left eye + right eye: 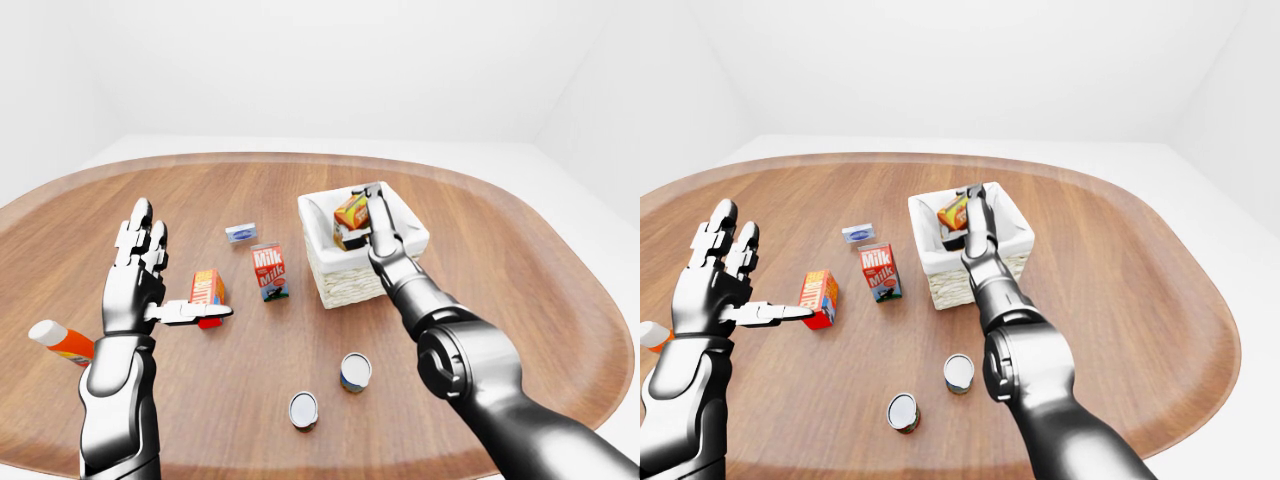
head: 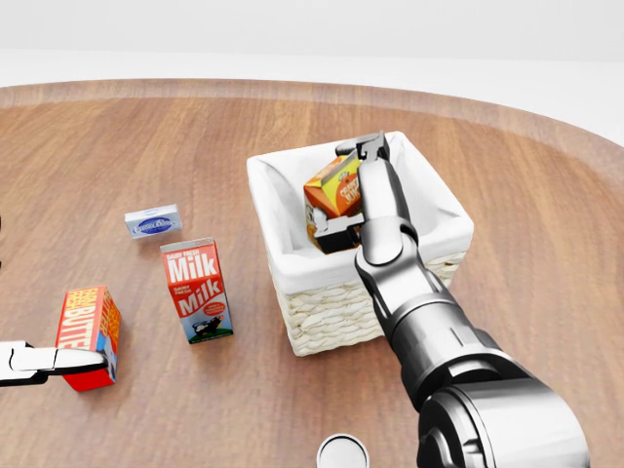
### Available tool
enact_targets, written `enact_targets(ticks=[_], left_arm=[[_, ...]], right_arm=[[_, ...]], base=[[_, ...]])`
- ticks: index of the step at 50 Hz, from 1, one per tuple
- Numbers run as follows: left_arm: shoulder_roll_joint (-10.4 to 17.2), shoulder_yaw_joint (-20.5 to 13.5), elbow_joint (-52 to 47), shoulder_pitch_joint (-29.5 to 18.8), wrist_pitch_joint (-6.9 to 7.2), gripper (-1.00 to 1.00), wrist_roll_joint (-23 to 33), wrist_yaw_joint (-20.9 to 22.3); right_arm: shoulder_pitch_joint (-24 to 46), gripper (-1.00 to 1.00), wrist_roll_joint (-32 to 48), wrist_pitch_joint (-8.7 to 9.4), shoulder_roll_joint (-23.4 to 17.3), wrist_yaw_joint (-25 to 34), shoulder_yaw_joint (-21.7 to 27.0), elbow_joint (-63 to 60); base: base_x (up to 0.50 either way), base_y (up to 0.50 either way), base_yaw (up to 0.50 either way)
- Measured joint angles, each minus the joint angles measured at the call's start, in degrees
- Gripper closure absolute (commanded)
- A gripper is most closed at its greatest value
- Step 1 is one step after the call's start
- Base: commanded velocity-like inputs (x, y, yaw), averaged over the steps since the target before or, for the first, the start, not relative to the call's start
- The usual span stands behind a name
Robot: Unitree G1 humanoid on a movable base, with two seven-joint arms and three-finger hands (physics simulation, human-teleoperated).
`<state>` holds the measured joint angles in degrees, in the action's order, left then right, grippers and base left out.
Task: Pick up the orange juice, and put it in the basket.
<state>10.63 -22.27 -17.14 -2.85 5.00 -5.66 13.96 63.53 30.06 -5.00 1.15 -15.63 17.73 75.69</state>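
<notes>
A: Where's the orange juice [image 2: 333,195]?
B: Inside the basket [image 2: 292,258], tilted, right hand [image 2: 353,187] clamped round it — fingers above and below the carton in the head view.
A: Left hand [image 1: 140,268]?
B: Head view only catches one fingertip at the bottom-left edge. Eye views show it spread, fingers up, thumb out just beside the butter box [image 1: 206,288].
A: Anything else eye-only?
B: One of the two cans [image 1: 355,370] toward the bottom, plus a tube [image 1: 60,341] at left. Milk carton [image 2: 197,290] upright, left of the basket.

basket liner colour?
White fabric liner inside the woven wicker basket; clearest in the head view.
</notes>
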Motion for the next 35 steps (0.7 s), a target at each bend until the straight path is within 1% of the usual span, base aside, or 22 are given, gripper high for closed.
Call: enact_targets(ticks=[1, 3, 4, 5, 6, 7, 35], left_arm=[[0.0, 0.0, 0.0, 0.0, 0.0, -1.0, 0.0, 0.0], [0.0, 0.0, -0.02, 0.0, 0.0, -1.0, -0.01, 0.0], [0.0, 0.0, -0.02, 0.0, 0.0, -1.0, -0.02, 0.0], [0.0, -0.01, -0.02, 0.01, 0.0, -1.0, -0.02, 0.0], [0.0, -0.01, -0.01, 0.01, 0.0, -1.0, -0.03, 0.0], [0.01, -0.01, 0.0, 0.01, 0.0, -1.0, -0.03, 0.0], [0.04, 0.01, 0.12, 0.02, 0.0, -1.0, 0.0, 0.08]], right_arm=[[-0.05, 1.0, 0.01, 0.0, 0.03, 0.01, 0.03, 0.0], [-0.13, -0.4, 0.03, 0.0, 0.05, -0.01, 0.1, 0.0], [-0.16, -0.72, 0.06, 0.0, 0.05, -0.08, 0.14, -0.01], [-0.17, -0.88, 0.04, 0.0, 0.05, -0.14, 0.2, -0.06], [-0.15, -0.97, 0.03, 0.0, 0.07, -0.17, 0.2, -0.13], [-0.13, -1.0, 0.03, 0.0, 0.08, -0.22, 0.22, -0.21], [0.45, -1.0, 0.33, 0.0, -0.11, -0.46, 0.2, -0.95]], base=[[0.0, 0.0, 0.0], [0.0, 0.0, 0.0], [0.0, 0.0, 0.0], [0.0, 0.0, 0.0], [0.0, 0.0, 0.0], [0.0, 0.0, 0.0], [0.0, 0.0, 0.0]])
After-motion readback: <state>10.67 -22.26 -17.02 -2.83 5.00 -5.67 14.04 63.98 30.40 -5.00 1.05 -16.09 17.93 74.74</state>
